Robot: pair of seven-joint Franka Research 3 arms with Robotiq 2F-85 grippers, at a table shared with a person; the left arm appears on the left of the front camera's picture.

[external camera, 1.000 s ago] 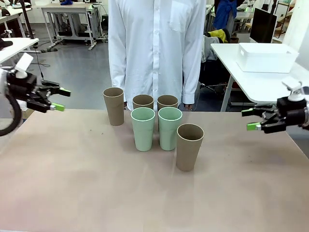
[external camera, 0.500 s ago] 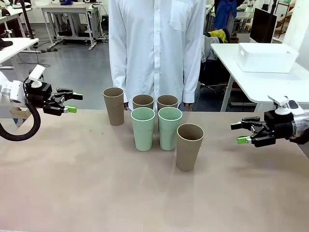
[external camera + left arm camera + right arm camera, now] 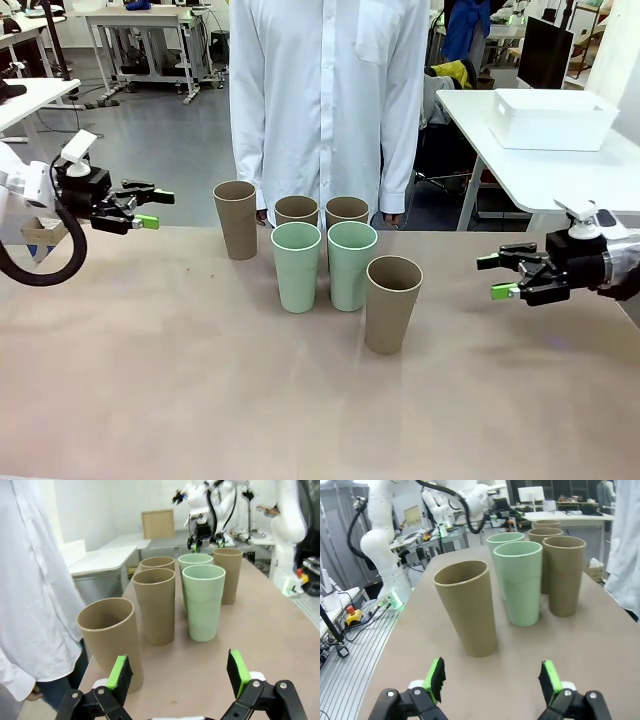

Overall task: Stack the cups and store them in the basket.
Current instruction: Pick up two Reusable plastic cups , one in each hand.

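Several cups stand upright in a cluster at the table's middle: two mint green cups (image 3: 297, 267) (image 3: 352, 265) side by side, tan-brown ones behind them, one tan cup (image 3: 235, 219) at the far left and one tan cup (image 3: 392, 304) nearest at the right. My left gripper (image 3: 156, 209) hovers open to the left of the far-left tan cup (image 3: 111, 640), holding nothing. My right gripper (image 3: 493, 277) hovers open to the right of the near tan cup (image 3: 467, 607), holding nothing. The white basket (image 3: 553, 120) sits on a separate white table at the back right.
A person in a white shirt (image 3: 325, 100) stands at the far edge just behind the cups, hands hanging near the rear cups. Bare tabletop (image 3: 200, 380) spreads in front of and on both sides of the cluster.
My left gripper has moved right toward the far-left tan cup. My right gripper has moved left and slightly down toward the near tan cup. The cups have not moved.
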